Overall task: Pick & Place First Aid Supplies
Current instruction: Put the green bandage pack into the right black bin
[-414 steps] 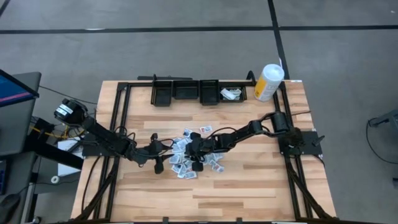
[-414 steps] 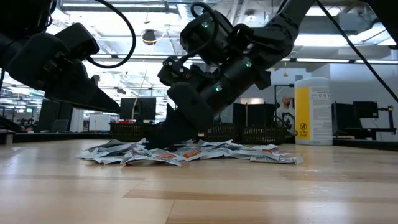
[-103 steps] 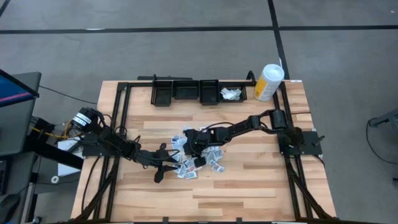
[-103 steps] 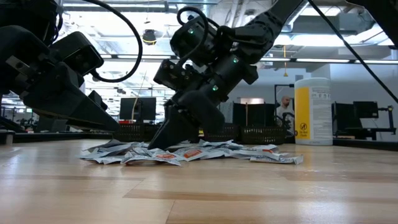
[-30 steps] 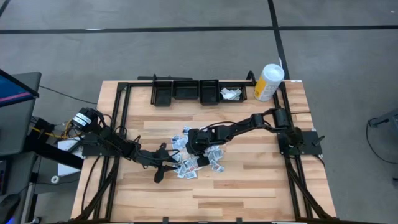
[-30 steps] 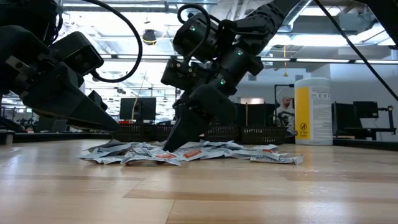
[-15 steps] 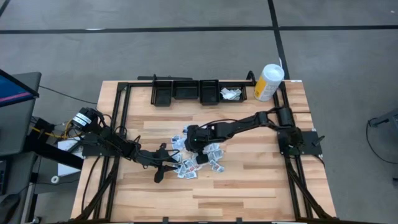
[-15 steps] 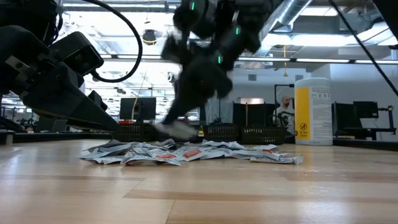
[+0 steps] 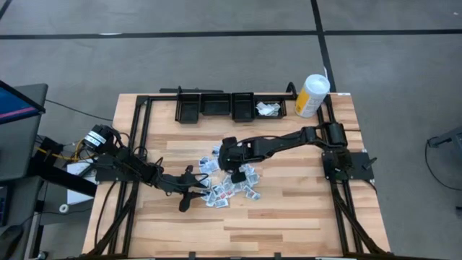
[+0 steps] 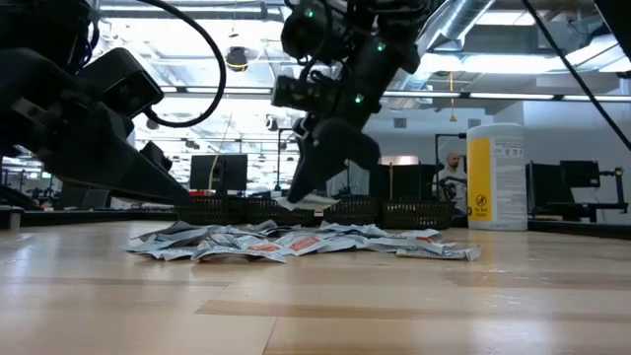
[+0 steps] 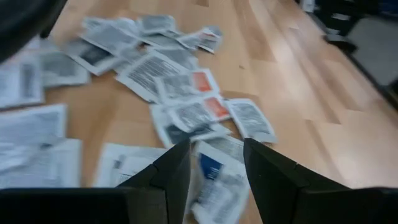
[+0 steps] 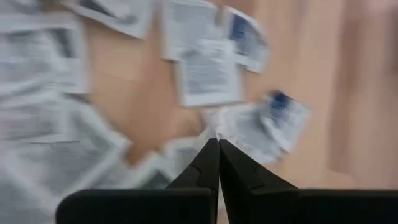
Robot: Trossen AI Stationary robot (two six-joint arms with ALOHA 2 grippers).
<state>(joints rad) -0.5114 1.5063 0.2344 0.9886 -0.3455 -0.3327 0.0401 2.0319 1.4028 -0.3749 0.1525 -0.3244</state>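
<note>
The first aid supplies (image 9: 232,180) lie as a loose pile of small white packets in the middle of the table, also seen in the low view (image 10: 296,241). My right gripper (image 10: 298,195) hangs above the pile, shut on one white packet (image 10: 310,202). My left gripper (image 9: 189,195) waits open, low at the pile's near left side. In its wrist view the fingers (image 11: 214,158) stand apart over the packets (image 11: 186,106). My right gripper pinches one white packet by its edge (image 12: 225,132) between the very tips of its two shut fingers. The fingers slant down from above. The packet is lifted clear of the pile and sticks out beyond the fingertips, roughly level.
A row of black bins (image 9: 216,107) stands along the table's far edge; the rightmost one (image 9: 268,109) holds a few packets. A tall white-and-yellow canister (image 9: 312,94) stands at the far right corner. Bare wood lies along the near edge.
My right gripper has risen from the pile and drifted a little toward the far edge, tipping its fingers more steeply. One white packet has come up with it and now hangs clear of the pile. The other packets have stayed put.
</note>
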